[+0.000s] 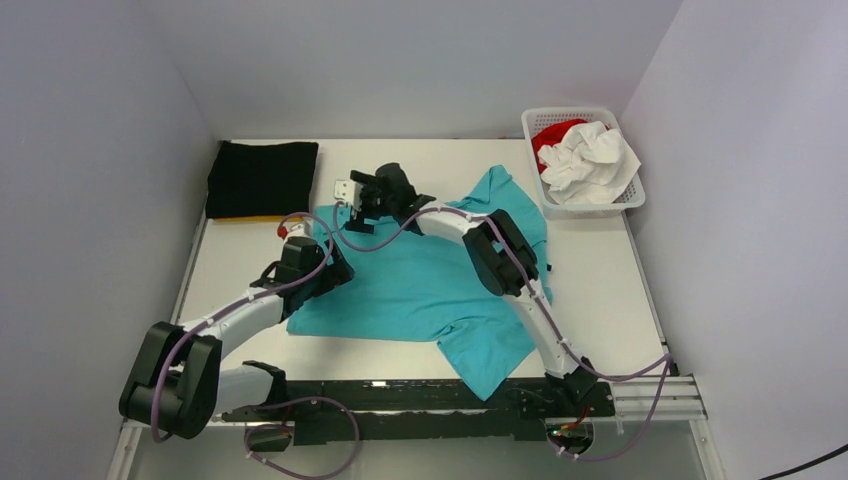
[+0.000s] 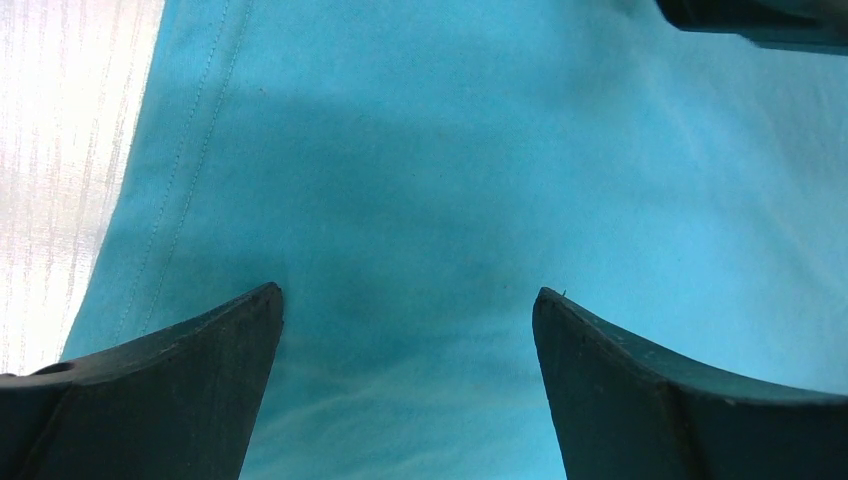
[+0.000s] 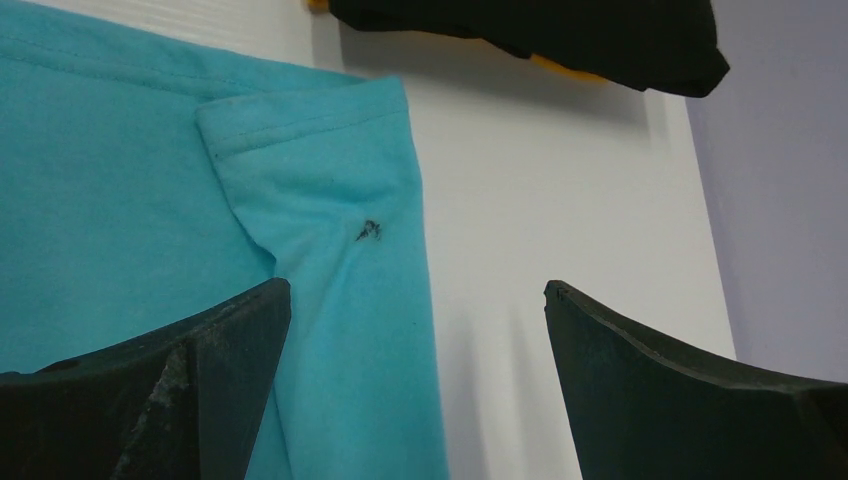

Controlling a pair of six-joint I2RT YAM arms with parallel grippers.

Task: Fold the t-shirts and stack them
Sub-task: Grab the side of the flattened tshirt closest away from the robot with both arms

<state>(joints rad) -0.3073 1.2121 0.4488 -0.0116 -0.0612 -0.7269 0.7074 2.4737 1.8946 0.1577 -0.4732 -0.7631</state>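
A turquoise t-shirt (image 1: 430,285) lies spread across the middle of the table, one sleeve toward the basket and one toward the arm bases. My left gripper (image 1: 333,268) hovers open over its left part; the left wrist view shows its jaws wide apart above the turquoise t-shirt (image 2: 420,170), with the stitched hem at the left. My right gripper (image 1: 354,214) is open over the shirt's far left corner. In the right wrist view a folded-over corner of the turquoise shirt (image 3: 330,170) lies between the jaws of the right gripper (image 3: 418,290), untouched. A folded black t-shirt (image 1: 262,178) rests on an orange-yellow one (image 1: 245,218).
A white lattice basket (image 1: 632,198) at the back right holds a crumpled white shirt (image 1: 590,160) and a red one (image 1: 552,133). Grey walls close in the left, back and right sides. The black shirt (image 3: 560,35) lies just beyond the right gripper.
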